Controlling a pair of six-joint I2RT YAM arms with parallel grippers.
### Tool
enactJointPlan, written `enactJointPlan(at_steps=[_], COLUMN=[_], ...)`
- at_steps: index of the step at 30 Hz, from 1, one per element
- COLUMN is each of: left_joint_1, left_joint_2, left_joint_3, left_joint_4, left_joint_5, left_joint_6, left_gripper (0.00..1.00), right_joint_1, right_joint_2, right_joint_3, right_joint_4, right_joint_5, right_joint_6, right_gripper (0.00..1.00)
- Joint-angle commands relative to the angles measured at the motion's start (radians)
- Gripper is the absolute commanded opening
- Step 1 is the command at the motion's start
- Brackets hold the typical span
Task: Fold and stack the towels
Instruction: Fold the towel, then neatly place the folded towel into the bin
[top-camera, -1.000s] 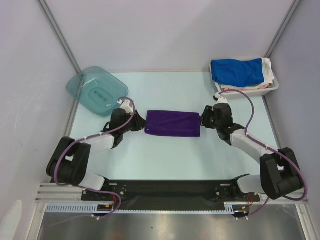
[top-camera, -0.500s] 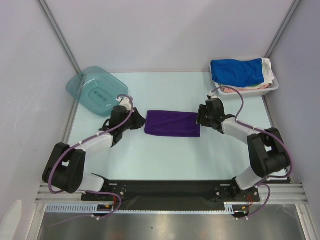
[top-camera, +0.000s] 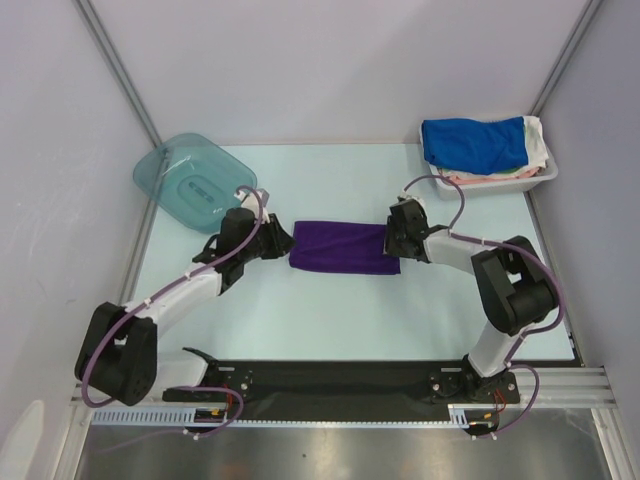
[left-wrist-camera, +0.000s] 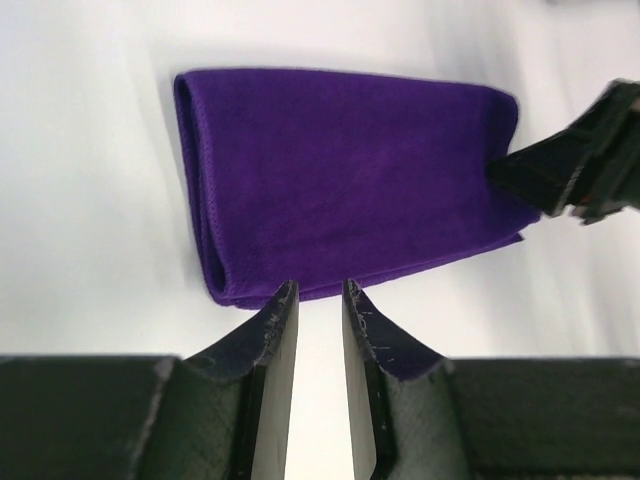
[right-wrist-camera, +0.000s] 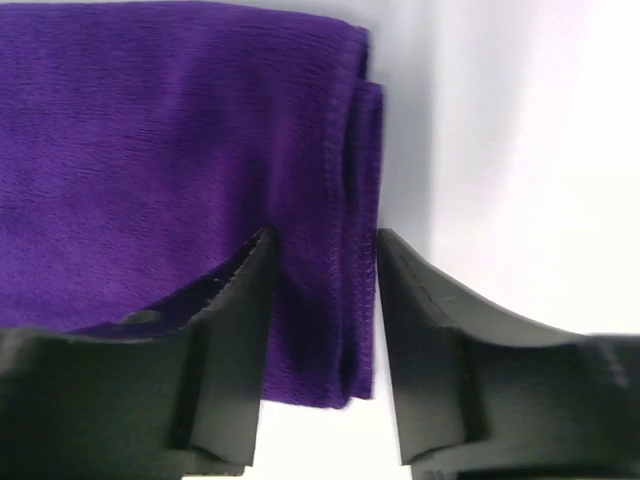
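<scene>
Near field: the dark purple towel (top-camera: 345, 247) lies folded to a narrow band on the counter (top-camera: 330, 310), mid-way between the two arms, with one tool at each short end. The hazard I judge greatest is at the right end, where the right wrist view shows the stacked layers slightly offset at the hem; a bite that catches only the upper layer would peel the fold open as soon as I lift. A second hazard is unequal motion: if one arm rises or pulls before the other, the band could twist or drag across the counter and lose its square edges. The left tool (left-wrist-camera: 317, 293) has its jaws parted by only a narrow slit, tips well above the counter and apparently holding nothing; closed that far, it may slide over the cloth or push it along and not take it. The right tool (right-wrist-camera: 320, 245) is moderately open, its fingers astride the right hem, cloth showing between them but not visibly clamped. Far field: the royal blue towel (top-camera: 472, 143) sits on top of other cloths in a white basket (top-camera: 545, 175) at the far right corner; a teal plastic tub (top-camera: 165, 180) rests at the far left.
</scene>
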Motion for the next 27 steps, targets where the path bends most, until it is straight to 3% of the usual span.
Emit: enactJointPlan(at_steps=[1, 5, 9, 15, 21, 27], left_joint_1=[-0.010, -0.013, -0.012, -0.012, -0.008, 0.002], left_joint_2=[-0.062, -0.133, -0.182, -0.227, -0.236, -0.228], left_joint_3=[0.062, 0.091, 0.154, 0.281, 0.344, 0.344], left_joint_4=[-0.046, -0.083, -0.181, -0.337, -0.437, -0.437], left_joint_5=[0.029, 0.057, 0.069, 0.077, 0.083, 0.124], left_joint_6=[-0.019, -0.019, 0.019, 0.106, 0.180, 0.202], left_gripper=[0.29, 0.29, 0.29, 0.28, 0.28, 0.27], right_joint_1=[0.046, 0.051, 0.052, 0.052, 0.052, 0.037], right_joint_2=[0.057, 0.077, 0.074, 0.103, 0.261, 0.453], right_joint_3=[0.024, 0.017, 0.076, 0.239, 0.512, 0.739], right_joint_4=[-0.070, -0.082, -0.144, -0.233, -0.221, -0.147], right_joint_5=[0.078, 0.107, 0.178, 0.432, 0.627, 0.756], right_joint_6=[0.030, 0.036, 0.008, -0.174, -0.401, -0.647], right_gripper=[0.42, 0.25, 0.00, 0.00, 0.00, 0.00])
